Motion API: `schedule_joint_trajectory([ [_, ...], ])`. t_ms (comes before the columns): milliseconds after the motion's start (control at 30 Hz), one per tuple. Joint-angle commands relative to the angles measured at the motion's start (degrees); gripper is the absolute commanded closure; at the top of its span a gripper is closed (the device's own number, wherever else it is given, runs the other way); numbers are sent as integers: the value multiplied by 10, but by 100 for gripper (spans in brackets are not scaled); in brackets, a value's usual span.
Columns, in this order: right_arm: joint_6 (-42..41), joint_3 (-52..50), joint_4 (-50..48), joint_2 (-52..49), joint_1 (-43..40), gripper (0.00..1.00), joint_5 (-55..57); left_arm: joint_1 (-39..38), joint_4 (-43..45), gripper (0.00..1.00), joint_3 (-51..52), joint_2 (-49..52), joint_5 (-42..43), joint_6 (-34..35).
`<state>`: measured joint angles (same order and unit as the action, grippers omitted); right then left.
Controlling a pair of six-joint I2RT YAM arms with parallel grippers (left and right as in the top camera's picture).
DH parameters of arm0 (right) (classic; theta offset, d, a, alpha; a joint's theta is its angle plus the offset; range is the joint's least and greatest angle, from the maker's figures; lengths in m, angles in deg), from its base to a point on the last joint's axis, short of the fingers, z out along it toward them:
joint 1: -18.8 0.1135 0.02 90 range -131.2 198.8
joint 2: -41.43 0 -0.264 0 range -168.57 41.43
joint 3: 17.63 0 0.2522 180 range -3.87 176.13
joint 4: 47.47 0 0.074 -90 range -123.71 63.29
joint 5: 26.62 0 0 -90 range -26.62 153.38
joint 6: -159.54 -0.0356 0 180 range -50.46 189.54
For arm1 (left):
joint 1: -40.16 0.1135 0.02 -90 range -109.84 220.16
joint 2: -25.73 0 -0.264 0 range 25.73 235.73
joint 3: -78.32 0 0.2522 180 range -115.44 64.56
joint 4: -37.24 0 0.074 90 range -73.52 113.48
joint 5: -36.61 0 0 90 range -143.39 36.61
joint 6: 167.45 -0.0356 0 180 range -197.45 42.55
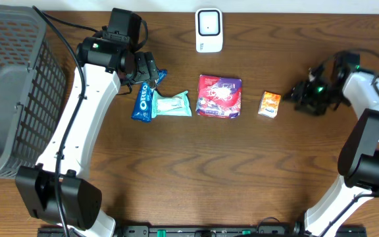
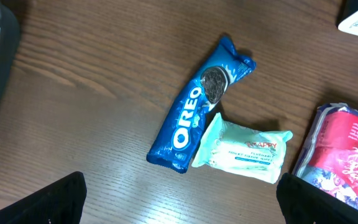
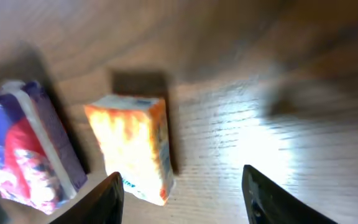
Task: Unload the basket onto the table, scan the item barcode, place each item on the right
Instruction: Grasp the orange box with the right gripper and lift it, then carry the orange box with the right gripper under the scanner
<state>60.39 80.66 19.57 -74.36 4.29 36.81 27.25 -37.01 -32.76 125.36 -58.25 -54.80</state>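
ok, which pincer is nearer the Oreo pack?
Left. The left pincer is by one end of the Oreo pack; the right pincer is across the table, beside the orange packet.

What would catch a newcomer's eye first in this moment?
Four packets lie in a row across the table's middle: a blue cookie pack, a mint tissue pack, a red packet and a small orange packet. A white scanner stands at the far edge, a grey basket at the left. The left gripper hangs open over the cookie pack, the right gripper open beside the orange packet.
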Motion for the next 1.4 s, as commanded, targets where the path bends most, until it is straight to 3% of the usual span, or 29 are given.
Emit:
schedule_joint_trajectory([
  [0,2,68,28,35,30,46,72,1,-3,2,-3,3,-5,-1],
  [233,-4,90,35,41,132,59,135,1,-3,2,-3,3,-5,-1],
  [533,-134,81,39,3,239,63,377,1,-3,2,-3,3,-5,-1],
  [1267,-157,-24,-46,-34,260,71,379,1,-3,2,-3,3,-5,-1],
  [1300,-157,-32,-51,-34,260,73,379,1,-3,2,-3,3,-5,-1],
  [1367,-158,-43,-57,-34,260,89,378,1,-3,2,-3,3,-5,-1],
])
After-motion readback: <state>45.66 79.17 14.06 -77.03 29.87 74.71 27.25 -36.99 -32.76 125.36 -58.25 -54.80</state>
